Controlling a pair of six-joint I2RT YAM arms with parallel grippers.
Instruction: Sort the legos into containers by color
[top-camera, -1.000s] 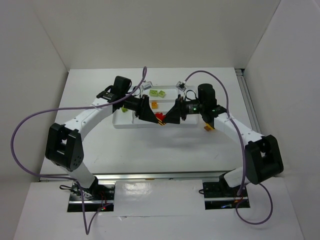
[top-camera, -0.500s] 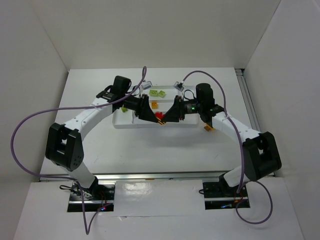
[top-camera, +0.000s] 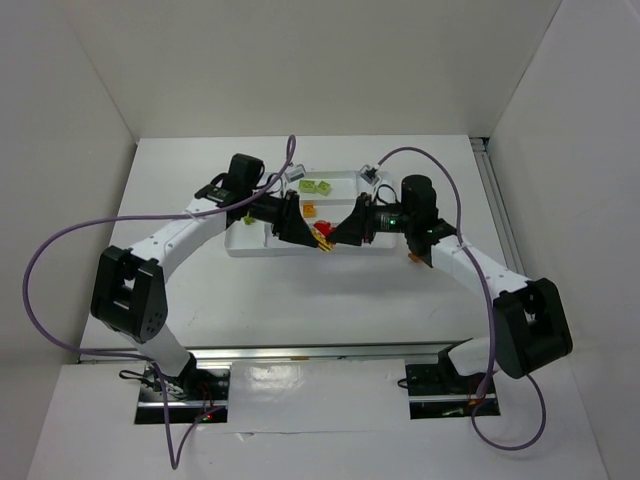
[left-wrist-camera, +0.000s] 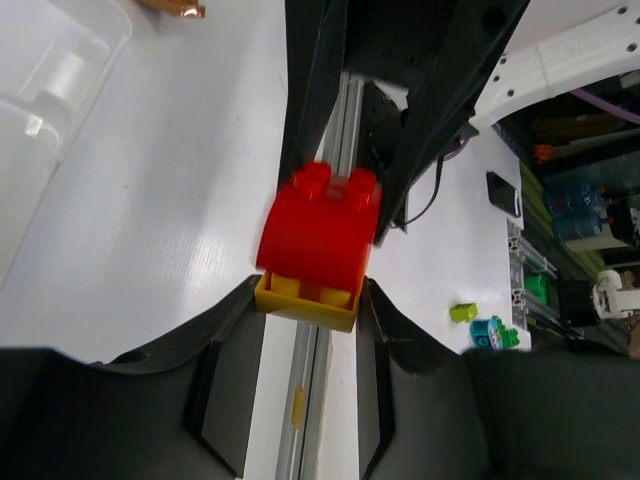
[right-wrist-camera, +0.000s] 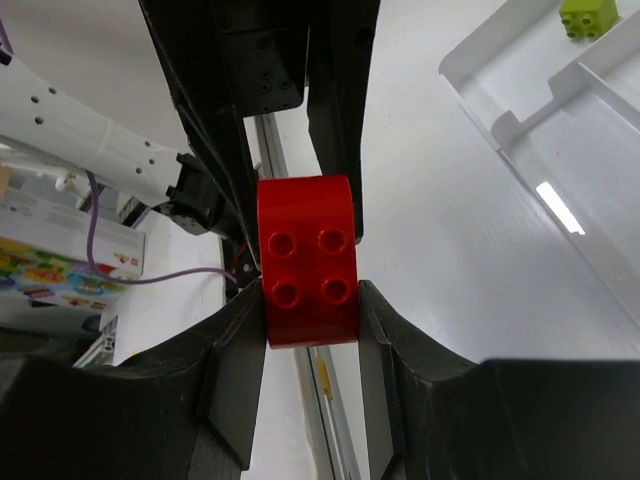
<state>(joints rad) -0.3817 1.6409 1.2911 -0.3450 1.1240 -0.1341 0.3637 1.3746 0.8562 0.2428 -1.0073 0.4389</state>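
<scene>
Over the near part of the tray (top-camera: 256, 247), the yellow lego (left-wrist-camera: 306, 302) is pinched in the narrow left claw (left-wrist-camera: 307, 292). The red lego (right-wrist-camera: 307, 255) stacked on it is clamped by the right claw (right-wrist-camera: 310, 292) directly opposite. The stack's axis runs claw to claw, so a straight pull apart is judged to be needed.

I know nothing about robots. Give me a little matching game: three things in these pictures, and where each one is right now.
Things:
1. red studded plastic brick
2. yellow studded plastic brick
3. pair of lime green plastic bricks

Places:
A. lying in a far compartment of the flat white plastic tray
B. pinched between the left arm's fingers
C. pinched between the right arm's fingers

Pairs: 1-C, 2-B, 3-A
</scene>
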